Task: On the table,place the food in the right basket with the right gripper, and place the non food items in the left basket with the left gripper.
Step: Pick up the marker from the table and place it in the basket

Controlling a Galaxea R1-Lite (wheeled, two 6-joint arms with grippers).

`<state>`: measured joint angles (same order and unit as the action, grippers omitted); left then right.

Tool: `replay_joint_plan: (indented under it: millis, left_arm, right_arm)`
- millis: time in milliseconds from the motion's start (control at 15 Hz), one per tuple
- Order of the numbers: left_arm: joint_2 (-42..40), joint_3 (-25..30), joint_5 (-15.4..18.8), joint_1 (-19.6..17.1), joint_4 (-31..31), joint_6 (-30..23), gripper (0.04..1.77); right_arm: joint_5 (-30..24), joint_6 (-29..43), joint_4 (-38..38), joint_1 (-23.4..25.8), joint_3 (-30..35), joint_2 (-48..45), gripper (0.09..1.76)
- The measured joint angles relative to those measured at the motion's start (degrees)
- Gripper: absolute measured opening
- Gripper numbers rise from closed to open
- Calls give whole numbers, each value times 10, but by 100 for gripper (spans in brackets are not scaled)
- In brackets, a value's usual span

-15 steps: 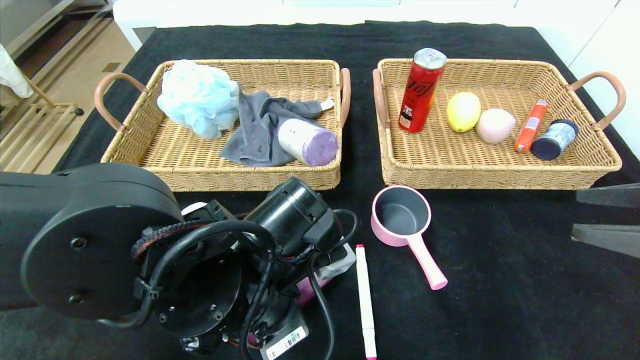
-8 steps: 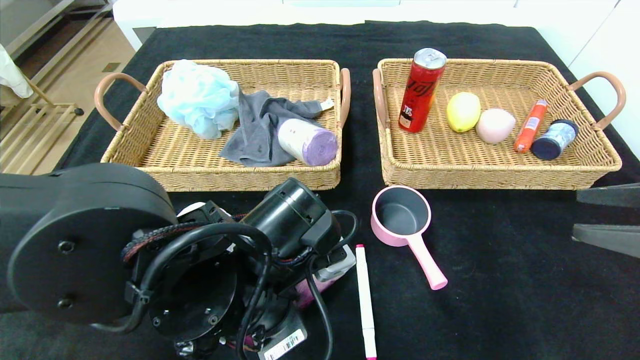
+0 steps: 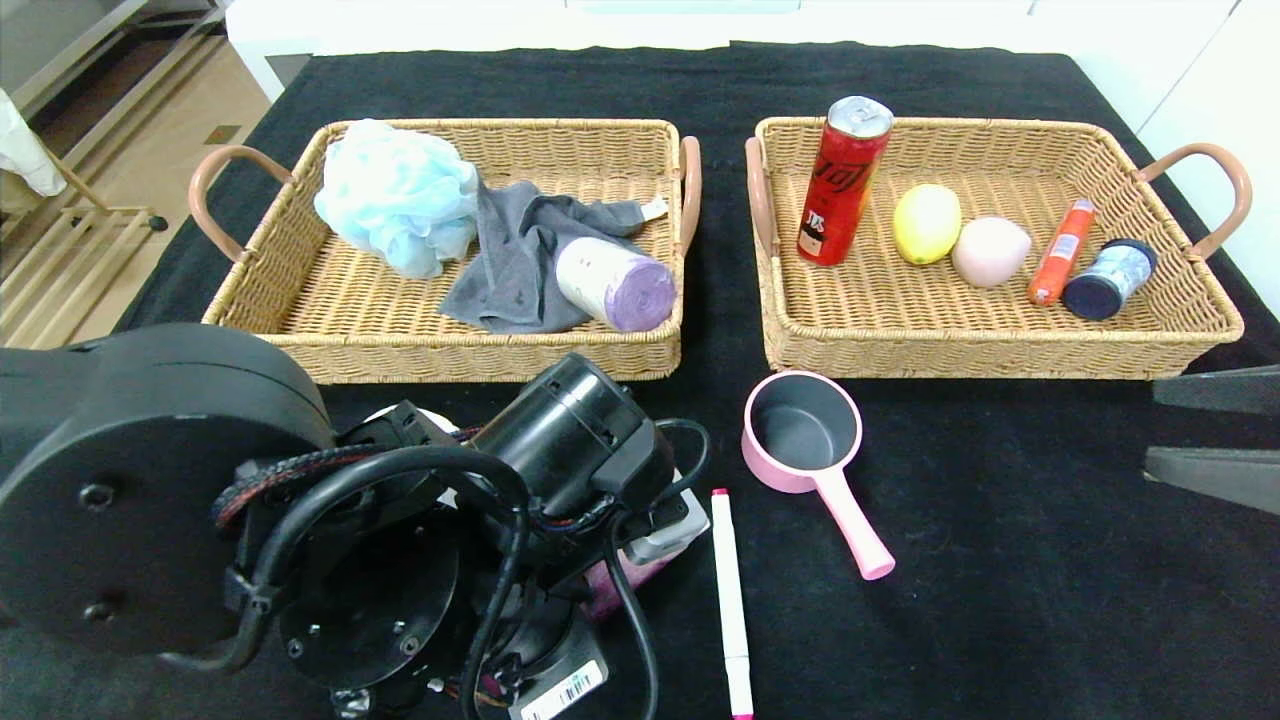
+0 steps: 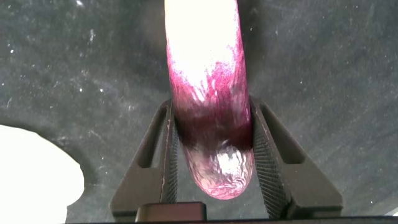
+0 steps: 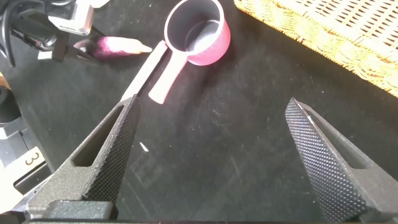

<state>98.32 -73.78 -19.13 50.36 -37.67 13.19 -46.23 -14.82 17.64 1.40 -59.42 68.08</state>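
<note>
left gripper (image 4: pixel 211 158) clamped on the purple object (image 4: pixel 208 93), low on the table near the marker (image 3: pixel 730 600)
lift straight, clear the left basket (image 3: pixel 450 350) rim before release. right gripper (image 5: pixel 217 155) parked, wide open.

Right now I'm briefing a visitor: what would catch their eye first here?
The big black left arm near the front, its left gripper clamped on a purple stick. Behind it, two wicker baskets: left basket, right basket. A pink pot sits between.
</note>
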Motion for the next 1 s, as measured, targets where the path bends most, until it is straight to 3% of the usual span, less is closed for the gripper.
replay_joint_plan:
  millis: [600,1000]
  left_arm:
    - [-65,-9,-22,-9,7,2,78]
    - [-86,-109,-4,-17,33,-10,77]
  right_arm:
    - [0,0,0,0,0,0,171]
    - [0,0,-1,1,-1,1,171]
